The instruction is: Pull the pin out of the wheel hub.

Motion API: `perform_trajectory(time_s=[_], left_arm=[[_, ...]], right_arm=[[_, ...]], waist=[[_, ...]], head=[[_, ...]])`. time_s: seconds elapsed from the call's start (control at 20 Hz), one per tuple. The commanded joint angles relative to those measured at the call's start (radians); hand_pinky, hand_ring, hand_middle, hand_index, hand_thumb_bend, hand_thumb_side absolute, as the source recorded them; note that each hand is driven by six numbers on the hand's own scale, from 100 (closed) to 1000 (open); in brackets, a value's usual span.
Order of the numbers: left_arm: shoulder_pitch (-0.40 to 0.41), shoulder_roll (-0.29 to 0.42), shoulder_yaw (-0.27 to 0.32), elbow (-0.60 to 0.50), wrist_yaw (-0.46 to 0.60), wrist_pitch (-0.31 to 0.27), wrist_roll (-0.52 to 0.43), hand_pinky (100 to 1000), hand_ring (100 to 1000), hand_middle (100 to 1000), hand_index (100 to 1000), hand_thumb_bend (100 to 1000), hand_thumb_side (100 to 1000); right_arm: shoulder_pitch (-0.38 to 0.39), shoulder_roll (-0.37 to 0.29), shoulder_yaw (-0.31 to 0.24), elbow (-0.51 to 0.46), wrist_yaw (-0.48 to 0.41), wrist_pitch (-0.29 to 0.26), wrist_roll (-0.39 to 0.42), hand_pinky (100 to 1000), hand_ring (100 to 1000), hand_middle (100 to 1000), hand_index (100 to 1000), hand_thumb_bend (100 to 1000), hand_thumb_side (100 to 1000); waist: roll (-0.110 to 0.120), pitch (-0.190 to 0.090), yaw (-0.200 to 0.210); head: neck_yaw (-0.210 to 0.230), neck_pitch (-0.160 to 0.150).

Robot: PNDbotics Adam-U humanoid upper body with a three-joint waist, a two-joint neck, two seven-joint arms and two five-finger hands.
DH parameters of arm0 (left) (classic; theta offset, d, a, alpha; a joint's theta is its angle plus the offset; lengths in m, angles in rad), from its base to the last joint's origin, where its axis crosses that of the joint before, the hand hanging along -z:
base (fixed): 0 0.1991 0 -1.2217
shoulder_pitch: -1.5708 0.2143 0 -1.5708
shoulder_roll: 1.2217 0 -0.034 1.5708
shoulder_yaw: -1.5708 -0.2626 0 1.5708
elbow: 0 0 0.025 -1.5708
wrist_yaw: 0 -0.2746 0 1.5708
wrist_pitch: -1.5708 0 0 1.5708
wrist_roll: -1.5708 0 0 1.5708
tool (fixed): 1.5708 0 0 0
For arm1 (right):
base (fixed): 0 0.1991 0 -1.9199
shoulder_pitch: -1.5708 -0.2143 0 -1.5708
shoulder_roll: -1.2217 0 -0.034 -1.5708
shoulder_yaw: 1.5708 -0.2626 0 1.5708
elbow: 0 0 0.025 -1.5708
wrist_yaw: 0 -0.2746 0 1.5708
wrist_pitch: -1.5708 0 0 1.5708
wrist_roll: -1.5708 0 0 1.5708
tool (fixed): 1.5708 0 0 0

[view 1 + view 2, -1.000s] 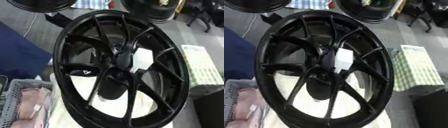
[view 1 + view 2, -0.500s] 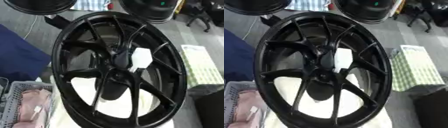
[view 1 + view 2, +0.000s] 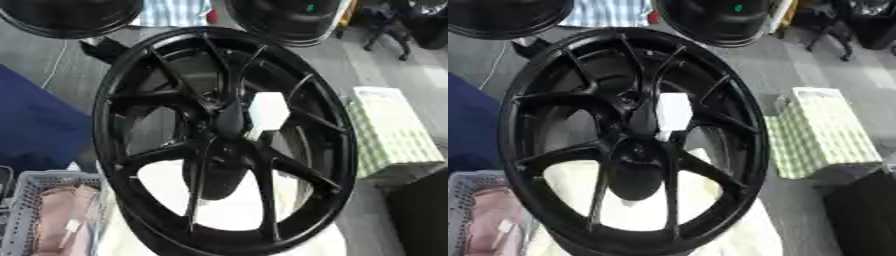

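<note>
Framing has shifted since earlier; wheel hub (image 3: 636, 150) fills centre frame. Neither hand shows, state unknown. Risk: pin unlocated, blind reach misses.

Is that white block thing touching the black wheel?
Cannot tell. In both eye views the white block overlaps the spokes near the hub of the black wheel, but neither shows contact or a gap.
</note>
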Motion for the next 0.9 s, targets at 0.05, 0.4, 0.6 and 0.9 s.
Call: perform_trajectory(time_s=[0.05,0.4,0.6,0.9], left_arm=[[0.002,-0.002,0.013,-0.015,-0.006,0.002,0.009,758,682,649,838,130,691],[0.003,-0.014,0.011,-0.015,-0.004,0.007,0.008,759,682,649,838,131,692],[0.005,-0.015,0.012,-0.015,-0.004,0.006,0.010,759,683,650,839,131,692],[0.009,-0.013,0.013,-0.015,-0.007,0.005,0.011,759,681,649,839,125,692]], right_arm=[[0.026,0.013,-0.028,-0.002,0.040,0.016,0.010,787,762,460,496,112,100],[0.121,0.132,-0.048,-0.078,0.087,0.016,0.103,855,862,674,712,141,100],[0.148,0.168,-0.063,-0.120,0.115,0.016,0.208,942,1000,981,956,100,582],[0.159,0.191,-0.102,-0.157,0.207,0.016,0.242,950,1000,1000,997,100,767]], waist=[[0.008,-0.024,-0.008],[0.018,-0.025,-0.017],[0.021,-0.027,-0.018],[0.030,-0.024,-0.027]], head=[[0.017,0.008],[0.021,0.013],[0.026,0.008],[0.036,0.016]])
